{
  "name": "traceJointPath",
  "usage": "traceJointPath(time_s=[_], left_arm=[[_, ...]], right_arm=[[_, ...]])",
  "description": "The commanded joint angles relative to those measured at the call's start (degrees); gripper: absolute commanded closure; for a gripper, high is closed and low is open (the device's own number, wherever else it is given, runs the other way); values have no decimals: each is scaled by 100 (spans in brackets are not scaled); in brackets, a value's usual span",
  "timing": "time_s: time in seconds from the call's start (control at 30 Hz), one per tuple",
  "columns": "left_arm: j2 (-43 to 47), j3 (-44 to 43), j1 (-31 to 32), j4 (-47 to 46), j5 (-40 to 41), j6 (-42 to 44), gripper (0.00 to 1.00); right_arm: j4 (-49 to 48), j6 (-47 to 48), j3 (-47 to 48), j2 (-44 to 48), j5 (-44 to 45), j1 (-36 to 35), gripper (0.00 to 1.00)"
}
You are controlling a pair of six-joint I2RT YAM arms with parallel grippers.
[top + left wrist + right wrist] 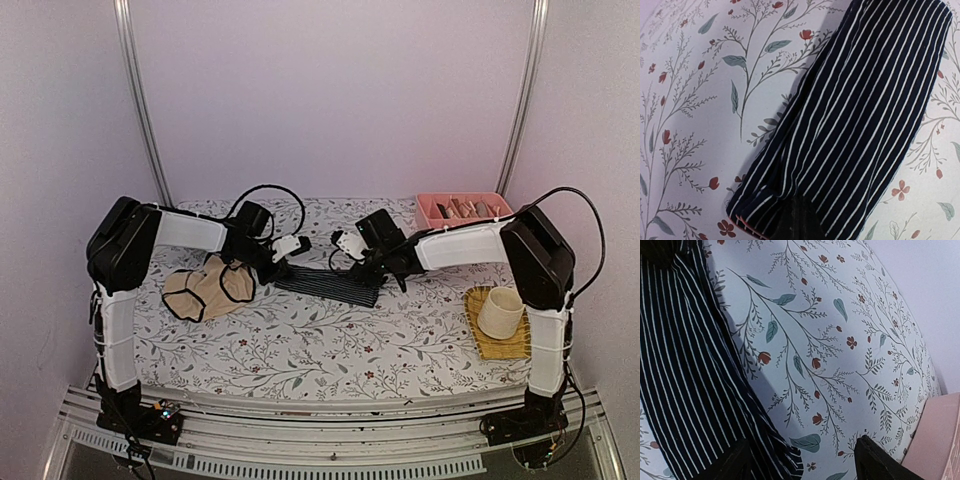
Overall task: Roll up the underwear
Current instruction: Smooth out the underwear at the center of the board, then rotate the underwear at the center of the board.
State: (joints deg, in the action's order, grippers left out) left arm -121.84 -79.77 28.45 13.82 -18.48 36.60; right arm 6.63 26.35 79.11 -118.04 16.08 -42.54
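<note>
Left gripper [282,266] clamping navy underwear [330,285] end | right gripper [805,460] gaping, empty, opposite | we are tracing long axis between them

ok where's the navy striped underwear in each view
top external: navy striped underwear lies flat near the centre of the picture
left wrist: diagonal band from top right to bottom centre
right wrist: fills the left side
shared landmark: floral tablecloth
</note>
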Motion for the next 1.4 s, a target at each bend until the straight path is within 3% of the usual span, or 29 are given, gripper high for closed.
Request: traceJointPath(time_s=[0.0, 0.37, 0.57, 0.8, 0.9, 0.93, 1.13, 1.37], left_arm=[[187, -31, -32, 134, 99, -21, 99], [170, -26, -49, 156, 145, -11, 92], [265, -111, -54, 157, 167, -45, 51], [495, -370, -58, 161, 294, -125, 30], [583, -485, -58, 160, 299, -121, 5], [597, -525, -59, 150, 309, -125, 2], [857, -535, -116, 11, 484, -284, 2], [1622, 104, -147, -121, 747, -508, 2]], right_arm=[[120, -168, 82, -179, 536, 135, 27], [362, -214, 243, -466, 831, 184, 28], [535, -325, 325, -143, 548, 179, 27], [814, -484, 358, 562, 356, 188, 19], [858, -558, 265, 805, 440, 229, 15], [863, -575, 222, 863, 469, 247, 13], [947, -708, 61, 776, 902, 401, 10], [1081, -784, 175, 243, 1197, 551, 8]])
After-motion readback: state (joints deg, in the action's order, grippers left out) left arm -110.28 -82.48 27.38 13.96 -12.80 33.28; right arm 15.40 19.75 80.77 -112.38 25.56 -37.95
